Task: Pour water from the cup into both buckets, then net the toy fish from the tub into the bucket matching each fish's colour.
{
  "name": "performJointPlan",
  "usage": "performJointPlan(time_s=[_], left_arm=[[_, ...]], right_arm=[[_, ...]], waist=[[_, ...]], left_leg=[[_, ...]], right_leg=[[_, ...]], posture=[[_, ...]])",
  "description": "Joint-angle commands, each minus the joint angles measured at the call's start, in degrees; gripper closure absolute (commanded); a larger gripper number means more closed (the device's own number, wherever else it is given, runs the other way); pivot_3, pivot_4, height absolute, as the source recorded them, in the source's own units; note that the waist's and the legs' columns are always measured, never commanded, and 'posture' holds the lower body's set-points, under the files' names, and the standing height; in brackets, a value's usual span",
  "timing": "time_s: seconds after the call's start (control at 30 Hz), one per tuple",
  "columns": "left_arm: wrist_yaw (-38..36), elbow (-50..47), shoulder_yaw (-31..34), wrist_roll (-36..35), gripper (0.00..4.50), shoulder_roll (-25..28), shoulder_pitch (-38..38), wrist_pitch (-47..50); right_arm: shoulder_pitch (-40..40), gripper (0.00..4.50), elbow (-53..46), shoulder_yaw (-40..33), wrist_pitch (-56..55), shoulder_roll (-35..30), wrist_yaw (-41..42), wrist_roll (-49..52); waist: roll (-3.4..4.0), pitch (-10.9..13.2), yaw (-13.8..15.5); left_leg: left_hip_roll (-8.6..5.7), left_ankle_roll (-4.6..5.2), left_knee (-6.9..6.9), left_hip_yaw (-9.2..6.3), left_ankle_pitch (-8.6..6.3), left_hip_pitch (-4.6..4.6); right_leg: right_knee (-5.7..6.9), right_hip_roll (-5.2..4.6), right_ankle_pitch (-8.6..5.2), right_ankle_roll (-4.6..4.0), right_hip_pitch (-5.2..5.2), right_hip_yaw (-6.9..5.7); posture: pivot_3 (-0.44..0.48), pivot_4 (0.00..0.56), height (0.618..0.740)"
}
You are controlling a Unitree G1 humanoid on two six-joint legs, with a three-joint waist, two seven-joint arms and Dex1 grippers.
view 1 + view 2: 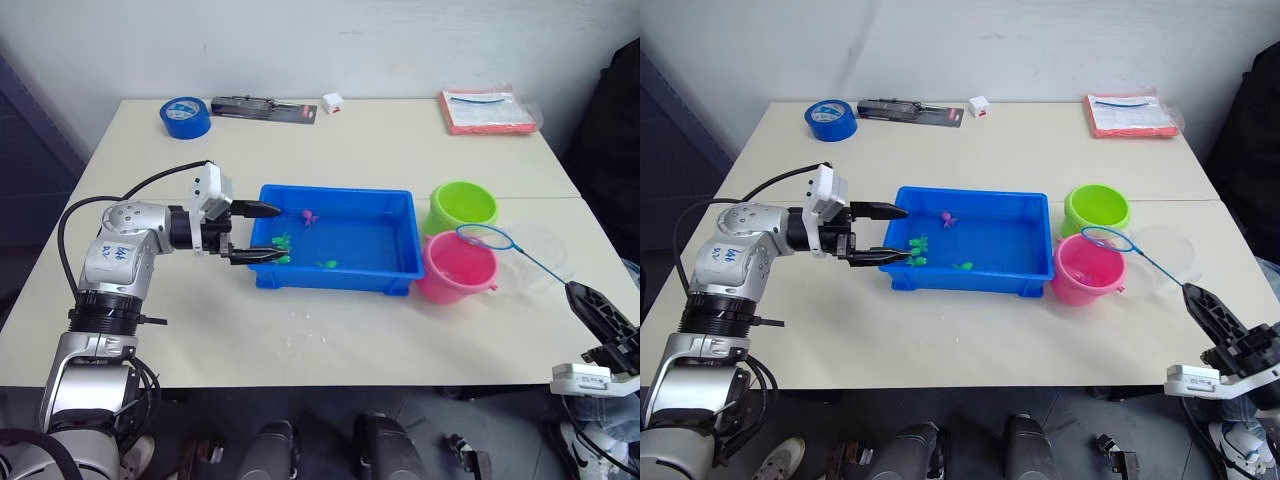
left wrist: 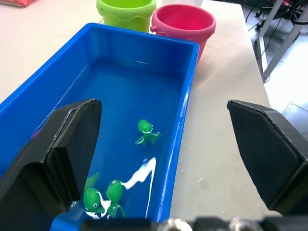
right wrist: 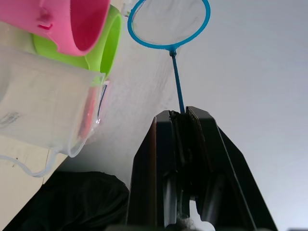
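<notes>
Net (image 1: 484, 236) handle pinched, pincer (image 3: 184, 115) hiding end

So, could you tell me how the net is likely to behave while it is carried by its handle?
The net probably weighs little: thin ring, fine mesh. Its slender handle, pinched at the far end by the right gripper, may flex and sway over the pink bucket.
</notes>
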Motion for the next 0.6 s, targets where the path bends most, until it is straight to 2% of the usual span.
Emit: performJointPlan(time_s=[0.03,0.13,0.3,0.43,0.6], left_arm=[[-0.28,-1.78,1.02,-0.68,0.00,0.63,-0.19,-0.28],[-0.12,-1.38,1.21,-0.65,0.00,0.53,-0.34,-0.43],[1.28,-1.04,2.32,-0.47,0.00,1.14,0.03,-0.29],[3.61,-2.36,4.48,-0.69,0.00,3.23,1.71,1.23],[6.27,-5.29,6.51,-1.05,0.00,5.73,4.84,3.83]], right_arm=[[-4.70,3.70,-3.98,1.22,0.36,-3.11,4.91,7.63],[-11.82,3.70,-5.84,5.18,1.76,-4.96,11.34,13.62],[-24.46,3.70,-7.60,18.26,7.55,-5.00,29.23,28.25],[-36.07,3.70,-7.55,29.91,18.61,-3.71,49.59,44.50],[-45.94,3.70,-9.15,34.19,35.96,-2.19,66.25,60.10]], waist=[[0.00,0.00,-0.34],[0.00,0.00,-0.59],[0.00,0.00,-0.68],[0.00,0.00,-0.70],[0.00,0.00,-0.41]], left_leg=[[0.01,0.00,0.00,0.04,0.00,0.03],[0.11,0.00,0.01,0.15,0.00,0.10],[0.25,-0.02,0.03,0.09,0.00,0.11],[0.27,-0.02,0.09,0.07,-0.01,0.06],[0.28,-0.02,0.08,-0.06,-0.01,0.02]], right_leg=[[0.01,0.01,0.00,0.00,0.00,0.01],[0.02,0.12,0.00,0.00,0.00,0.01],[0.01,0.21,0.00,0.00,0.04,0.02],[-0.05,0.21,0.00,0.00,0.04,-0.03],[-0.06,0.01,0.00,0.00,0.05,-0.02]], posture=[[0.000,0.150,0.737],[0.000,0.150,0.737],[0.000,0.150,0.737],[0.000,0.150,0.737],[0.000,0.150,0.737]])
